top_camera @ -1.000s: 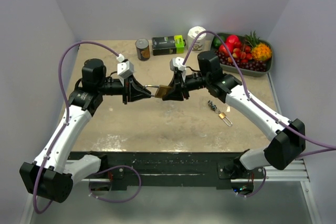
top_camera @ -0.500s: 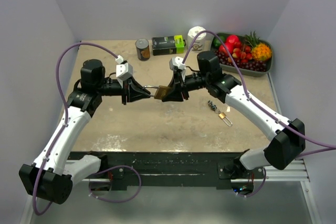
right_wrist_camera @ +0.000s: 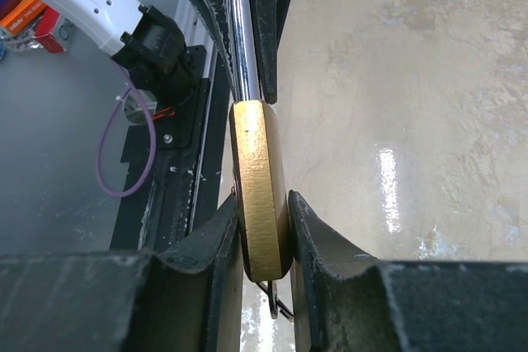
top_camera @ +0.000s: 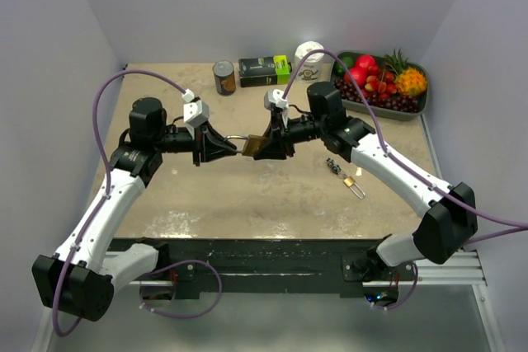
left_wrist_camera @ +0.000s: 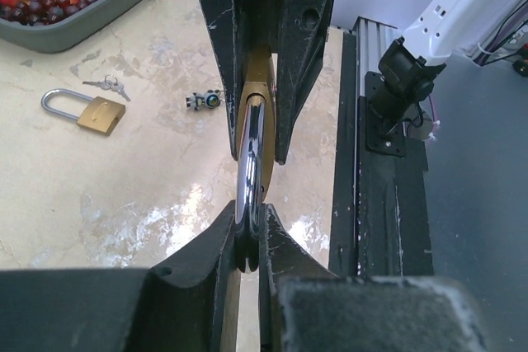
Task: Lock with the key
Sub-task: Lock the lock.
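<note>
Left fingers (left_wrist_camera: pixel 206 245) clamp the shackle (left_wrist_camera: pixel 250 162), right fingers (right_wrist_camera: pixel 210 241) clamp the brass padlock body (right_wrist_camera: pixel 257 195); judged best: press them squarely together, without twisting

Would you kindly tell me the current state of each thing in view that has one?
Large padlock: held in the air; locked or not, cannot tell.
Left gripper: jaws shut on its shackle.
Right gripper: jaws shut on its brass body.
Small padlock: lying flat on the table, untouched.
Can: upright.
Box: lying flat.
</note>
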Action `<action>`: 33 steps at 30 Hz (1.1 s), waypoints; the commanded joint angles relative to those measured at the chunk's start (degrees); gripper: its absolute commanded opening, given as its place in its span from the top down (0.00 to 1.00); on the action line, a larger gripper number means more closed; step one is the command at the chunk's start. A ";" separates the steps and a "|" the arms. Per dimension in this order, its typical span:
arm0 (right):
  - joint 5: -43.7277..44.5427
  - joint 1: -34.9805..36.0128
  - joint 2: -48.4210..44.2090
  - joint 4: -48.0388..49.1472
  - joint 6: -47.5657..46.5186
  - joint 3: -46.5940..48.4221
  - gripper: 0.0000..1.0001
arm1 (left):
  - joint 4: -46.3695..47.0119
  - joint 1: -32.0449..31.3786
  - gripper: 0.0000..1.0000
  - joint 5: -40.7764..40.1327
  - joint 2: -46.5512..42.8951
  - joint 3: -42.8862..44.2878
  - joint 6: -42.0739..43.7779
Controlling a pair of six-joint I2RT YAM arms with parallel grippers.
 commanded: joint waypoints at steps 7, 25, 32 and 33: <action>3.56 4.99 -0.41 17.75 3.77 2.48 1.00 | 9.93 -6.37 1.00 1.48 1.36 -3.78 -6.23; -1.01 10.09 0.73 28.20 11.77 4.32 1.00 | 19.14 -11.65 1.00 2.01 5.23 -6.59 -7.10; -1.54 11.76 2.05 30.49 13.18 3.97 1.00 | 24.08 -12.70 1.00 1.65 5.67 -7.38 -10.09; -1.89 11.85 2.40 30.67 13.52 4.06 1.00 | 24.43 -12.88 1.00 1.65 5.67 -7.47 -10.79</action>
